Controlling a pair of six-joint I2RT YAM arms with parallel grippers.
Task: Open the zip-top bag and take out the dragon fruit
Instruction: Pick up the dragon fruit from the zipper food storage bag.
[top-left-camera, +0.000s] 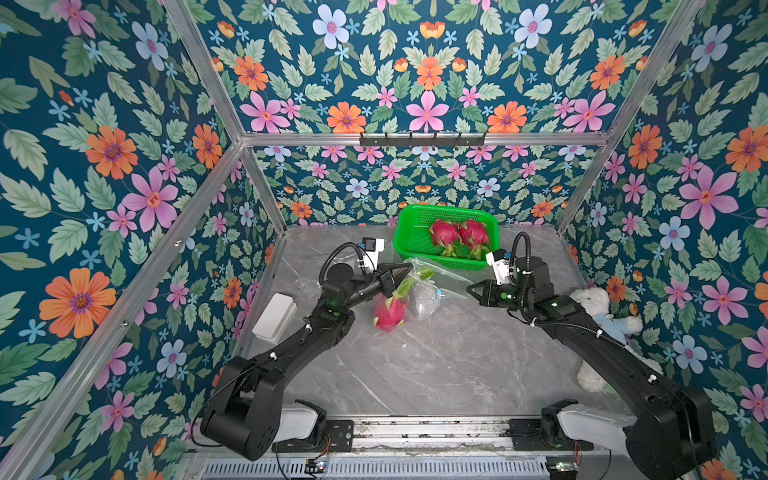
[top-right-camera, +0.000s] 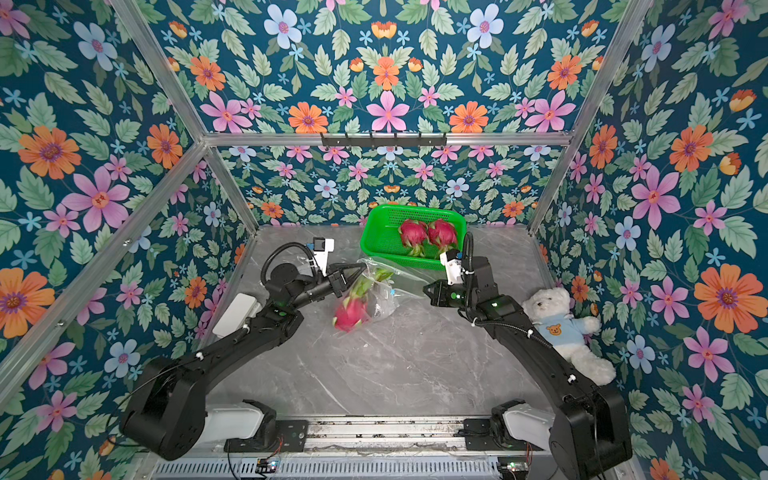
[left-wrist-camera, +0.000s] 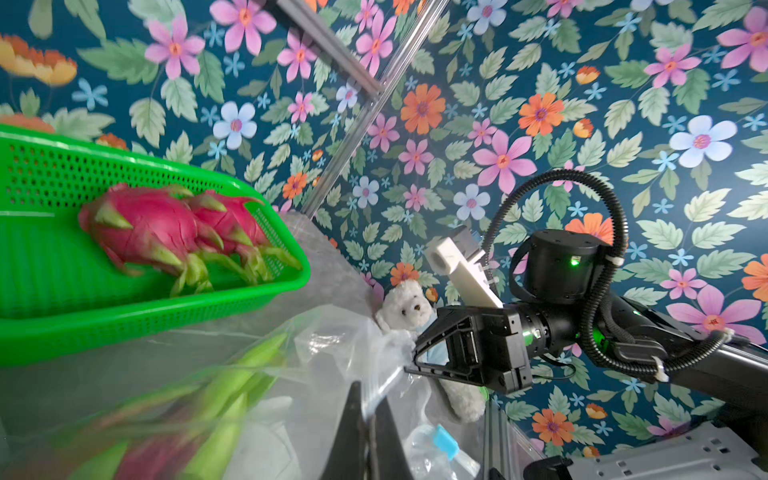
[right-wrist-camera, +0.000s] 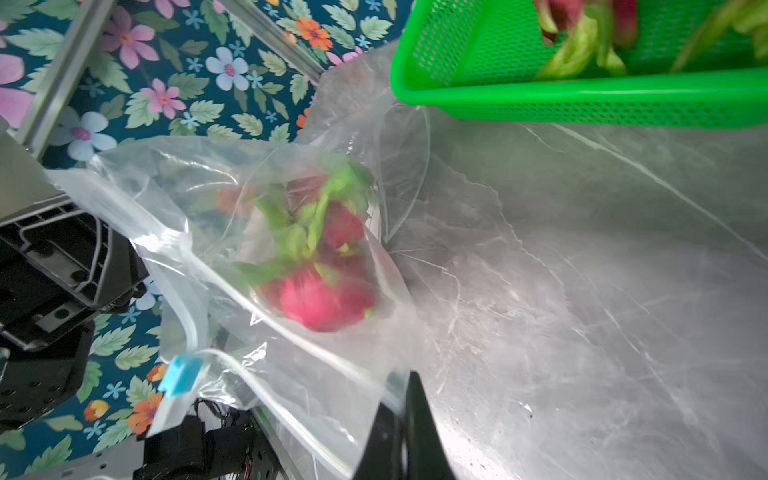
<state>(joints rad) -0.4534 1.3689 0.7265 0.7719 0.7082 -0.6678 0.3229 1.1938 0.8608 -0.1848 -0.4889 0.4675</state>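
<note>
A clear zip-top bag (top-left-camera: 432, 291) (top-right-camera: 386, 297) hangs stretched between my two grippers above the table. My left gripper (top-left-camera: 405, 272) (left-wrist-camera: 368, 399) is shut on one edge of its film. My right gripper (top-left-camera: 469, 289) (right-wrist-camera: 409, 386) is shut on the opposite edge. A magenta dragon fruit (top-left-camera: 390, 309) (top-right-camera: 351, 311) with green scales sags low at the bag's left side, blurred. In the right wrist view this dragon fruit (right-wrist-camera: 328, 299) shows through the film. The blue zip slider (right-wrist-camera: 180, 374) (left-wrist-camera: 446, 442) sits on the mouth strip. Two more dragon fruits (top-left-camera: 444, 232) (top-left-camera: 473, 233) lie in the green basket (top-left-camera: 409, 245).
The green basket (top-right-camera: 376, 243) stands at the back of the marble table, just behind the bag. A white teddy bear (top-right-camera: 569, 328) lies against the right wall under my right arm. A white box (top-left-camera: 274, 318) rests at the left wall.
</note>
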